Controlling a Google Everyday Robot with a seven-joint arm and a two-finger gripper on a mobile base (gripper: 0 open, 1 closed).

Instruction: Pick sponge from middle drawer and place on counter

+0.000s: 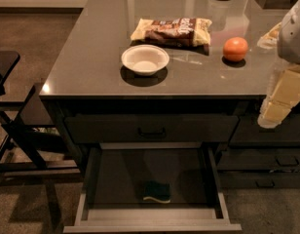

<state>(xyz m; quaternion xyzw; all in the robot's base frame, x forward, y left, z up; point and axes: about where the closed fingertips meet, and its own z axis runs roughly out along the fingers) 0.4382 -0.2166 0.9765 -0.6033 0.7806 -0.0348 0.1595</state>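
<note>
Dim room, speckled concrete floor, dark cabinet with a glossy grey-brown worktop. On it sit a white bowl, a snack bag behind the bowl, and an orange to the right, all apart from one another.

Top drawer with the black handle is closed. Below it the middle drawer is pulled fully out, dark floor exposed. The sponge lies flat on that floor, roughly centred side to side, near the front wall but not touching it. Green layer is up, with a yellow foam edge showing along its near side. Its long axis runs left-right, parallel to the drawer front.

The gripper is at the right edge of the view, beside the worktop's front right corner and pointing down-left. It is above the narrower right-hand drawers and holds nothing visible. It is open.

Key relation: the sponge is down and to the left of the gripper, well apart, and lower than the closed top drawer. With only one arm, there is no choice of side.

Judgement: the pick has not begun. The reach must drop past the worktop edge, travel left over the drawer's right side wall and descend near the front. Closing across the sponge's short side looks the easier grip. The low front wall and right wall are the likely snag points.
</note>
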